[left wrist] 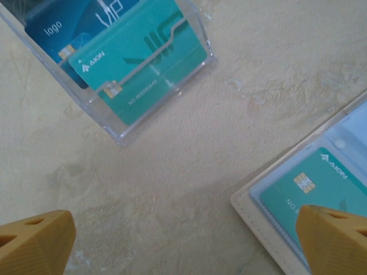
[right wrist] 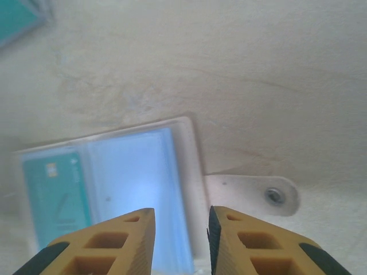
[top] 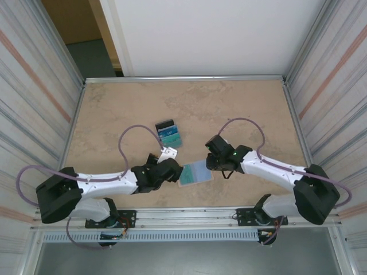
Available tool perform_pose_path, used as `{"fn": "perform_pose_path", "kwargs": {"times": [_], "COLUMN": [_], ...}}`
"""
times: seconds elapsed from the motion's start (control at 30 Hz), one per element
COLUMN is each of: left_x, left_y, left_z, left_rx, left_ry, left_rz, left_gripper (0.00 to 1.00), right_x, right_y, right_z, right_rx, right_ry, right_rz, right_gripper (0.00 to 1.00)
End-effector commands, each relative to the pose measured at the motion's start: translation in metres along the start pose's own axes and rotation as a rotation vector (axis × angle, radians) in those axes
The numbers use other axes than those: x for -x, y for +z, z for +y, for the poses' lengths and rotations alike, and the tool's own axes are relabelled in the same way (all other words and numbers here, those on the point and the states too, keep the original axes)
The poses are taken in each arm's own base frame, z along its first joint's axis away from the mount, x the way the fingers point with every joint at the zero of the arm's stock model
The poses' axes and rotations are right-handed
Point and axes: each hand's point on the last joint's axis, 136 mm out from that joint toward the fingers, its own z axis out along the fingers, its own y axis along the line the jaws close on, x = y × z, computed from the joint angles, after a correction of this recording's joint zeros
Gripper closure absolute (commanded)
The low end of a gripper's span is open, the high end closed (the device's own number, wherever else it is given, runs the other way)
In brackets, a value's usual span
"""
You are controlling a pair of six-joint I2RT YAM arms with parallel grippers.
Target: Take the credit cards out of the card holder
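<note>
The card holder [top: 195,172], laid open with its long axis left-right, is flanked by the wide-spread left gripper [left wrist: 183,243], nearer its teal card [left wrist: 321,177], and the narrowly parted right gripper [right wrist: 181,232].

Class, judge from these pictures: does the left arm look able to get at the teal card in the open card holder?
Probably yes: the left hand hangs wide open beside the card holder, whose teal card lies face up with the way free.

Probably a robotics lab cell: stone-look table [top: 241,103] fenced by corrugated panels [top: 34,74]
</note>
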Motion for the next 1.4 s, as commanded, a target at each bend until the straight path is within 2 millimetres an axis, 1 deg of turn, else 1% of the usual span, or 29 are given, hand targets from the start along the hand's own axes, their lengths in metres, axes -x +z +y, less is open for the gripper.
{"fn": "perform_pose_path", "kwargs": {"times": [0.0,0.1,0.17,0.3,0.5,0.63,0.9,1.17,1.37], "left_x": [-0.007,-0.011,-0.012,-0.018,-0.028,-0.035,-0.043,-0.046,-0.046], "left_y": [0.003,0.008,0.011,0.017,0.022,0.022,0.021,0.023,0.023], "left_z": [-0.002,-0.006,-0.008,-0.007,-0.007,-0.005,-0.001,-0.005,-0.005], "left_rx": [0.005,-0.007,-0.007,0.027,0.04,0.041,0.051,0.056,0.071], "left_ry": [-0.039,-0.03,-0.024,-0.021,-0.014,-0.023,-0.01,0.01,0.028], "left_rz": [0.017,0.028,0.033,0.061,0.095,0.115,0.13,0.142,0.149], "left_gripper": [0.01,0.01,0.01,0.01,0.01,0.01,0.01,0.01,0.01], "right_x": [-0.001,-0.002,-0.004,-0.01,-0.023,-0.03,-0.037,-0.044,-0.048], "right_y": [-0.007,-0.008,-0.006,0.002,0.018,0.029,0.038,0.051,0.058], "right_z": [0.023,0.039,0.046,0.053,0.064,0.064,0.073,0.062,0.062], "right_rx": [0.139,0.22,0.255,0.288,0.356,0.356,0.398,0.369,0.381], "right_ry": [0.01,0.012,0.018,0.038,0.081,0.092,0.109,0.136,0.143], "right_rz": [0.017,0.034,0.051,0.094,0.163,0.204,0.258,0.293,0.317], "right_gripper": [0.68,0.69,0.7,0.74,0.75,0.77,0.77,0.81,0.83]}}
